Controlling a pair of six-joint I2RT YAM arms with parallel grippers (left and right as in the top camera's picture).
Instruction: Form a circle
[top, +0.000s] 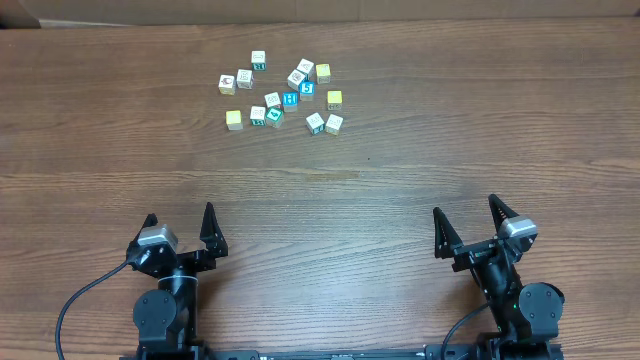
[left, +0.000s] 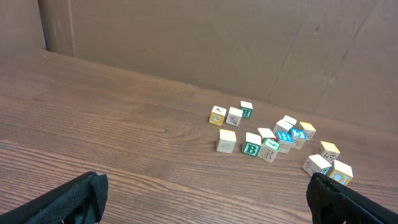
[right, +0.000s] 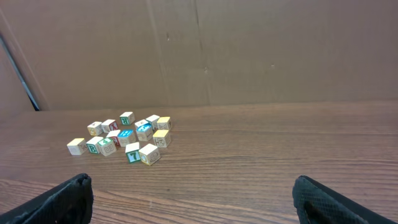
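Lying scattered: cubes (top: 290, 99), long axis left-right.

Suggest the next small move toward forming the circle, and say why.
Probably reach the left gripper forward to the small white, yellow and teal alphabet cubes. They lie in a loose bunch, no ring yet, far up the brown wooden table, left of centre; it and the right gripper stand open and empty at the near edge.

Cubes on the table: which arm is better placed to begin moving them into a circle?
Left, probably. In the overhead view the cubes lie left of centre, nearer the left tool than the right tool. Both tools are open and empty, so distance decides.
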